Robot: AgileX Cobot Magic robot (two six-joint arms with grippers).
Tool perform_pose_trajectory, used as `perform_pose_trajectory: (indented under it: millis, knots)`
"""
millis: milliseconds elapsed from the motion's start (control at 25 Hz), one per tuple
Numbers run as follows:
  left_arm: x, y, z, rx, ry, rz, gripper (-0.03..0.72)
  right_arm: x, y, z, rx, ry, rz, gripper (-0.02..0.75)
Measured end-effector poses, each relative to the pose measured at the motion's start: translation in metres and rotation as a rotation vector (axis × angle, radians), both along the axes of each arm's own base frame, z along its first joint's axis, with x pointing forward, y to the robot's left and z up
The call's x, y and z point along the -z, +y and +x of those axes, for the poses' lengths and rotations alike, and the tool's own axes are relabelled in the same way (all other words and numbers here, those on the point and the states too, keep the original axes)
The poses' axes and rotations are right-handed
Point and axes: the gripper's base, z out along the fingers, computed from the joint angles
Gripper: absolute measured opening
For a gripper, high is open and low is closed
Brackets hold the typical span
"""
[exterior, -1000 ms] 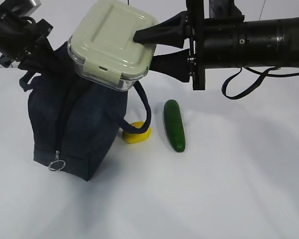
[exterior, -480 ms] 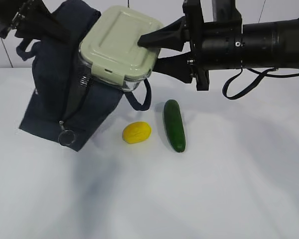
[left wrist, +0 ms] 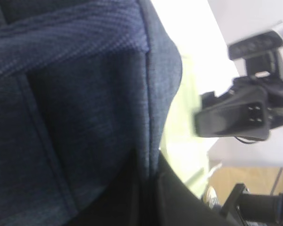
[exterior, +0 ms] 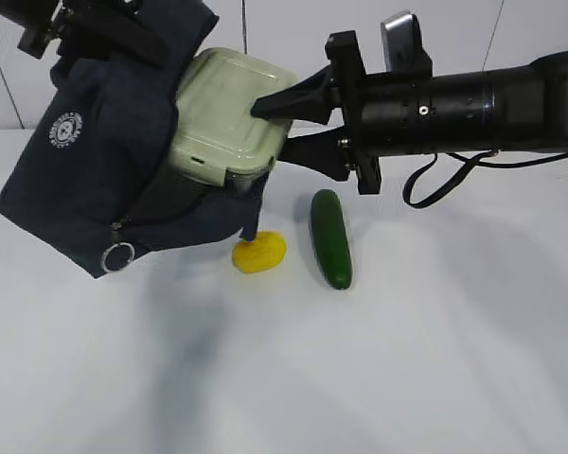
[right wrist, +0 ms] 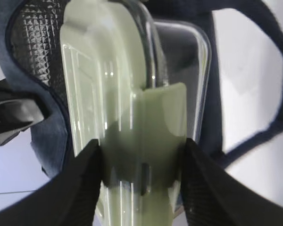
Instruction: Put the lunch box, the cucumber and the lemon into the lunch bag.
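My right gripper (exterior: 273, 128) is shut on the lunch box (exterior: 229, 113), sage-green lid and clear base, and holds it tilted in the air with its left end inside the mouth of the lunch bag (exterior: 95, 180). My left gripper (exterior: 85, 24) is shut on the navy bag's top edge and holds it lifted and tipped on its side, logo up. The right wrist view shows the lunch box (right wrist: 132, 117) between the jaws, with the bag's dark inside (right wrist: 37, 42) behind. The left wrist view shows bag fabric (left wrist: 75, 117). The lemon (exterior: 259, 253) and the cucumber (exterior: 330, 237) lie on the table.
A silver ring pull (exterior: 117, 256) hangs from the bag's zipper. The white table (exterior: 407, 359) spreads in front and to the right of the cucumber. A white wall stands behind.
The left gripper has raised and tipped the bag further toward the right, its logo now showing. The lunch box has gone part way into the bag's mouth. Lemon and cucumber have not moved.
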Motion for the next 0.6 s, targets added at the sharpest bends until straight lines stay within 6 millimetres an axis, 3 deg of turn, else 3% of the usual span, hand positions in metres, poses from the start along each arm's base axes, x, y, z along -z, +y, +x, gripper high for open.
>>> perform_pose_trajectory:
  millis: [160,600]
  knots:
    - [0.000,-0.011,-0.004,0.038,-0.003,0.001,-0.013,-0.002,0.012,0.002,-0.030,-0.018,0.003,0.372]
    - [-0.003,-0.017,-0.003,0.037,0.020,-0.088,-0.015,0.004,0.038,0.013,-0.061,-0.037,-0.013,0.372]
